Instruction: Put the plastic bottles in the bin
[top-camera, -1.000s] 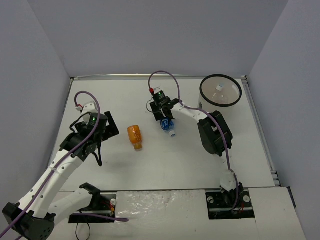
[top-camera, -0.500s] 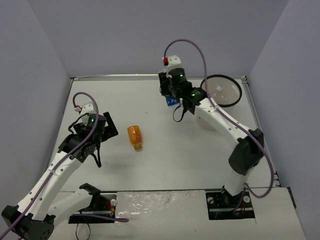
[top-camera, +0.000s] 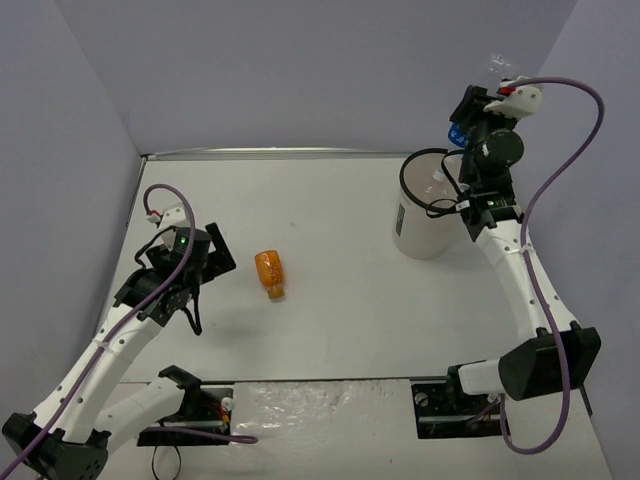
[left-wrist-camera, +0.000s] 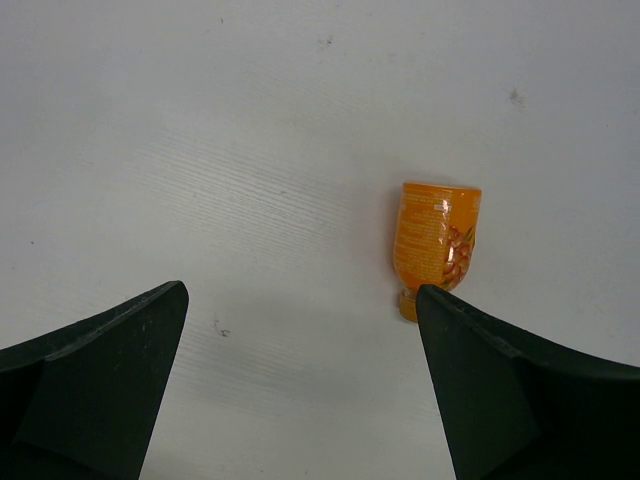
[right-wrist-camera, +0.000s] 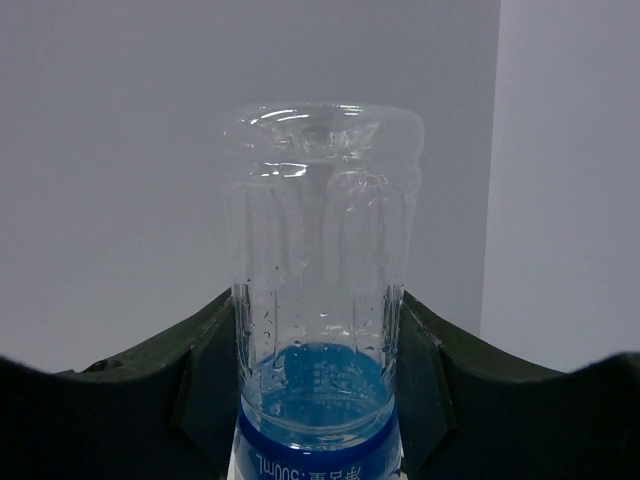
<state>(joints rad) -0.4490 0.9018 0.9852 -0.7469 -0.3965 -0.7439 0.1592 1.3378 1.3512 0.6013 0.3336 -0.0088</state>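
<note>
Right tool clamps the blue-labelled bottle near the bin; left tool (jaws wide) faces the orange bottle.

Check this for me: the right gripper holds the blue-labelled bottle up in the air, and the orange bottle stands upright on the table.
Not quite: the orange bottle lies on its side on the table, as the top external view shows. The right gripper does hold the blue-labelled bottle up in the air.
</note>
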